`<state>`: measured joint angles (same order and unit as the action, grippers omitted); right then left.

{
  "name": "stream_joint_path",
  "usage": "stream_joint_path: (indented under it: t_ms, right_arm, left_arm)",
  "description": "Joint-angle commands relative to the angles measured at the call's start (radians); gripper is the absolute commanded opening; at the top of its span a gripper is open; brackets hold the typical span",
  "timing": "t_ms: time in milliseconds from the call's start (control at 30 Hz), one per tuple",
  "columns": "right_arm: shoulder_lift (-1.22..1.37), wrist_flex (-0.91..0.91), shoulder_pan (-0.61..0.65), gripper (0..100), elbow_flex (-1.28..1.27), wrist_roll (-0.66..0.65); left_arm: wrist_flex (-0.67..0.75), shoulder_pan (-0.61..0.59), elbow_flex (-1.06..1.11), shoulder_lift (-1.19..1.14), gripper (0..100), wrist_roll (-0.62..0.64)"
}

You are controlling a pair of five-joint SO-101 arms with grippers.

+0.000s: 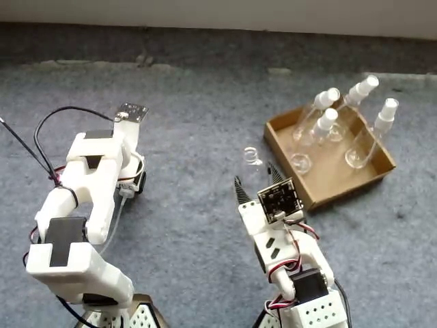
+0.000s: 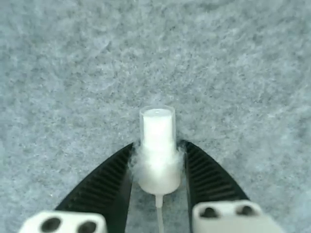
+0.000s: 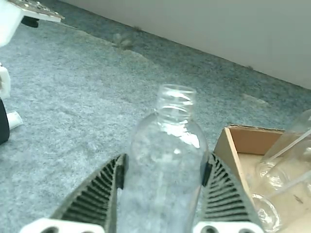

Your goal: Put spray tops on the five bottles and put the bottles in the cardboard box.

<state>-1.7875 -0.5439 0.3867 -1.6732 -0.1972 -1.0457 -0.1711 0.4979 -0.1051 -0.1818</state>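
You've got grey carpet [image 1: 191,109] as the work surface, with a pale wall [image 1: 273,10] along the far edge. L arm [image 1: 92,181] sits at left, bent over. L gripper [image 2: 158,145] points down at the carpet, clamped on a white spray top [image 2: 156,131]; its wrist cam shows the dip tube. R gripper [image 3: 164,160] grips the clear uncapped bottle [image 3: 167,141] by the body, just left of the cardboard box [image 1: 336,176]. High cam adds four capped bottles [image 1: 317,119] leaning in the box.

Four capped bottles [image 1: 319,117], one open bottle [image 3: 165,160], one loose spray top [image 2: 157,150], one cardboard box [image 1: 331,179].
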Motion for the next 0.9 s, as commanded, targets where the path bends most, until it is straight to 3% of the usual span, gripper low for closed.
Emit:
stream_joint_path:
  t_ms: [0, 267, 467, 567, 867]
  right_arm:
    - [-0.021, 0.002, -0.005, 8.4, -0.117, 0.003]
    - [-0.021, 0.035, -0.005, 8.4, -0.117, 0.006]
    - [-0.021, 0.067, -0.004, 8.4, -0.119, 0.006]
    - [-0.015, 0.134, 0.042, 8.1, -0.119, 0.008]
    - [-0.012, 0.062, 0.182, 8.1, -0.119, 0.006]
  left_arm:
    - [0.005, 0.031, -0.041, 0.005, 0, -0.009]
    - [-0.061, 0.153, -0.036, 0.005, 0, -0.005]
    - [-0.06, 0.159, -0.035, 0.005, 0, -0.005]
    - [-0.06, 0.162, -0.035, 0.005, 0, -0.005]
    - [-0.06, 0.157, -0.033, 0.005, 0, -0.003]
